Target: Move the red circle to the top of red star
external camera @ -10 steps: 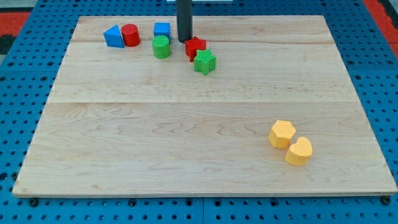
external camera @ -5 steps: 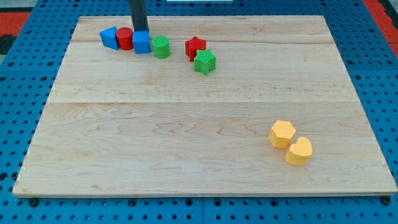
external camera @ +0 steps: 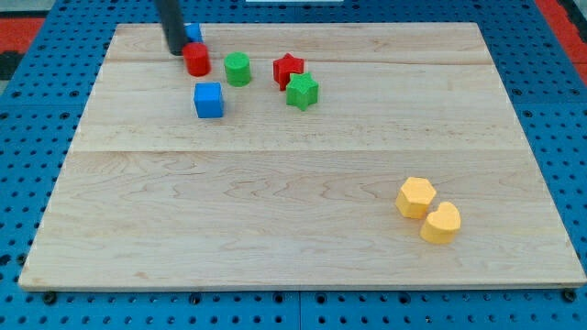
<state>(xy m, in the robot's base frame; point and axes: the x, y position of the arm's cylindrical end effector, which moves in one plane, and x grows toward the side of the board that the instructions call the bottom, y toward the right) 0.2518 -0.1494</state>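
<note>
Resting on pegboard (external camera: 55, 302), wooden board (external camera: 303, 183).

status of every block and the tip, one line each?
my tip: down on the board, touching the red circle's upper-left side
red circle: upright, left of the green cylinder
blue block: mostly hidden behind the rod
blue cube: alone
green cylinder: upright, apart
red star: flat, touching the green star
green star: flat
yellow hexagon: touching the yellow heart
yellow heart: flat
</note>
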